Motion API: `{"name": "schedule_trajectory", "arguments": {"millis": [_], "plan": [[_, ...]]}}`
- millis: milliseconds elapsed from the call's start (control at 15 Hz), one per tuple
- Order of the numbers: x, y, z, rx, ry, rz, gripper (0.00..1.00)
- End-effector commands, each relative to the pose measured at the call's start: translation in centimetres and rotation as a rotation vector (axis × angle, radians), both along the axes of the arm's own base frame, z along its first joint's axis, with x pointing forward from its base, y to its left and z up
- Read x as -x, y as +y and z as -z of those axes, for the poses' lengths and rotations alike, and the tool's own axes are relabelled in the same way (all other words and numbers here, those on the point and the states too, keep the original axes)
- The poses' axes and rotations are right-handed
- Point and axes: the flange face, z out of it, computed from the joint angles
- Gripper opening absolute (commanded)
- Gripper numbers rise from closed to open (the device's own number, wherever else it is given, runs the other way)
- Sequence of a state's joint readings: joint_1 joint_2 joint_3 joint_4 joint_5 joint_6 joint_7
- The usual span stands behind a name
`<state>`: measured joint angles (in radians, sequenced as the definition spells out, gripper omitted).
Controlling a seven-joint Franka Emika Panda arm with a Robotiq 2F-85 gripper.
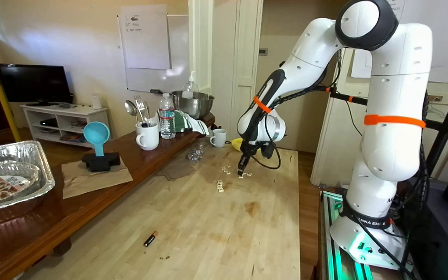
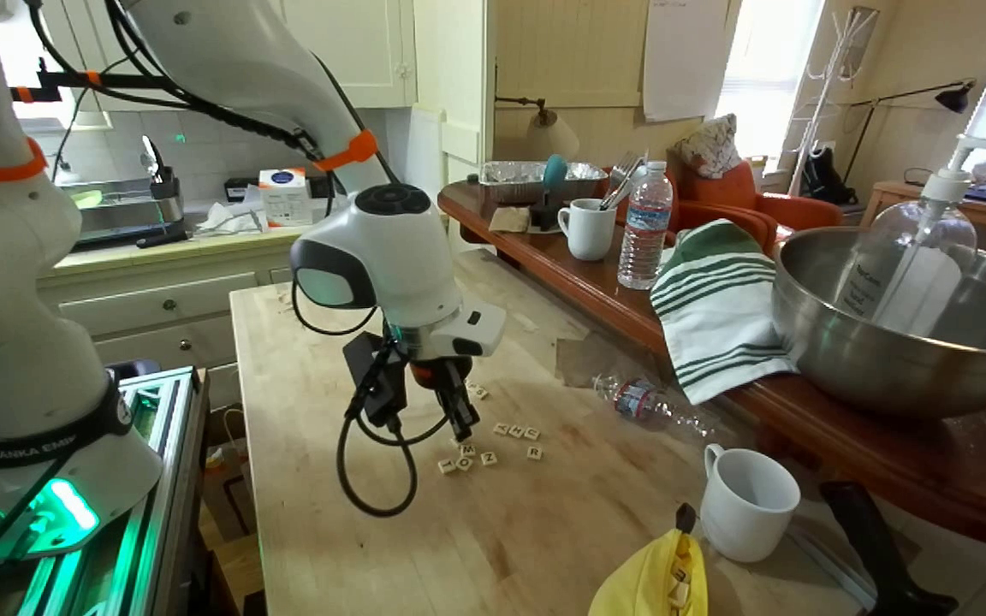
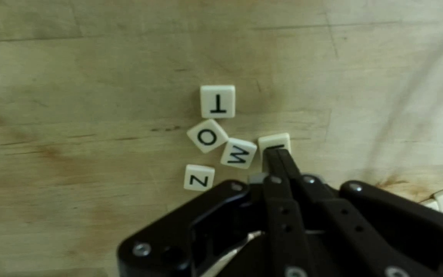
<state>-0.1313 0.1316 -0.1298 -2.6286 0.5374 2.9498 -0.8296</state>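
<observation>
In an exterior view, the Robotiq gripper (image 1: 240, 173) is pointed down at letter tiles (image 1: 220, 186) scattered on a wooden tabletop (image 1: 208, 233), well apart from a copper-topped battery (image 1: 150, 238). In an exterior view, a white mug (image 2: 750, 509) is seen near a yellow pouch (image 2: 643, 586). In the wrist view, the fingers (image 3: 272, 165) are closed against each other; one tile (image 3: 273, 142) is partly covered by their tips, near the O tile (image 3: 207, 136); whether it is touched cannot be told.
</observation>
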Motion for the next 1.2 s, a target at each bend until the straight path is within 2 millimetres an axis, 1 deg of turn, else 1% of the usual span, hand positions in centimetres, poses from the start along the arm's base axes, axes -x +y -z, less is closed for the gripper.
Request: {"name": "schedule_trajectory", "arguments": {"millis": [0, 200, 400, 600, 733, 933, 1133], "plan": [[-1.0, 0.1, -2.3, -0.004, -0.044, -0.002, 0.00], [-2.0, 1.4, -4.5, -0.005, -0.091, -0.027, 0.00], [-3.4, 2.8, -5.4, -0.009, -0.119, -0.052, 0.00], [-4.5, 4.2, -5.0, -0.017, -0.117, -0.076, 0.00], [-4.9, 4.9, -4.6, -0.020, -0.111, -0.088, 0.00], [-5.2, 5.8, -3.6, -0.019, -0.096, -0.102, 0.00], [-4.9, 6.1, -2.4, -0.017, -0.069, -0.111, 0.00]]}}
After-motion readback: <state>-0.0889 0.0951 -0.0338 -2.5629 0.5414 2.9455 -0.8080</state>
